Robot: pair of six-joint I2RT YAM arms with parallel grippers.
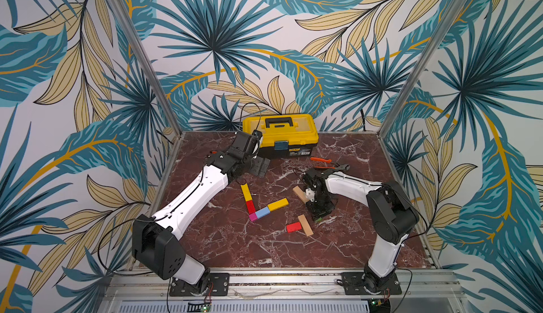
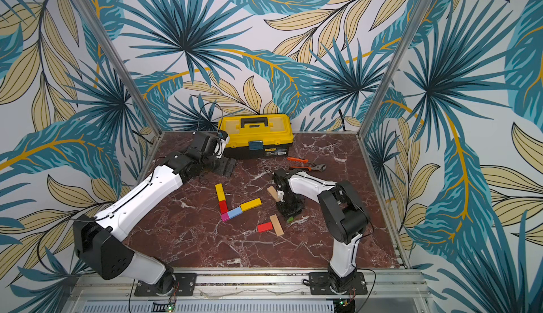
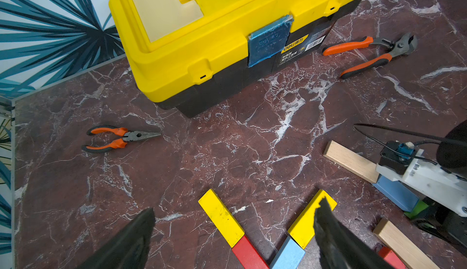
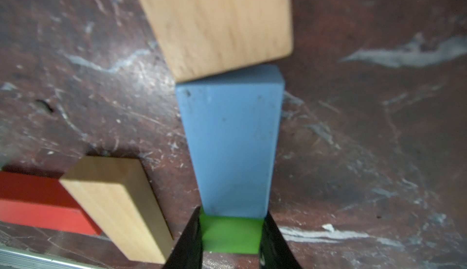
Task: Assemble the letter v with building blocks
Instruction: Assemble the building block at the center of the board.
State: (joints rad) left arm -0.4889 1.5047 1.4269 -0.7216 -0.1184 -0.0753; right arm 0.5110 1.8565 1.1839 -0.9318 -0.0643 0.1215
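1. The bench, dark red marble, is closed in by leaf-print panels on three sides. A yellow toolbox stands at its back edge.
2. Mid-bench, well apart from every edge, a part-built V opens toward the toolbox. One arm is a yellow bar, a red block and a magenta cube at the corner. The other arm is a light-blue block and a second yellow bar, set end to end.
3. The left end effector hangs just in front of the toolbox, spread wide and holding nothing. In its wrist view the fingers frame the two yellow ends.
4. The right end effector sits low over the bench beside the V, pinching the green cube.
5. That cube butts against the end of a second light-blue block. A tan bar butts against that block's far end.
6. A second tan bar and a second red block lie touching, just toward the front from the right end effector.
7. Orange-handled cutters lie between the toolbox and the right arm. Needle-nose pliers lie near the left edge and show whole only in the left wrist view.
8. Bare marble runs broadly from the blocks to the front edge, and from the right arm to the right edge.
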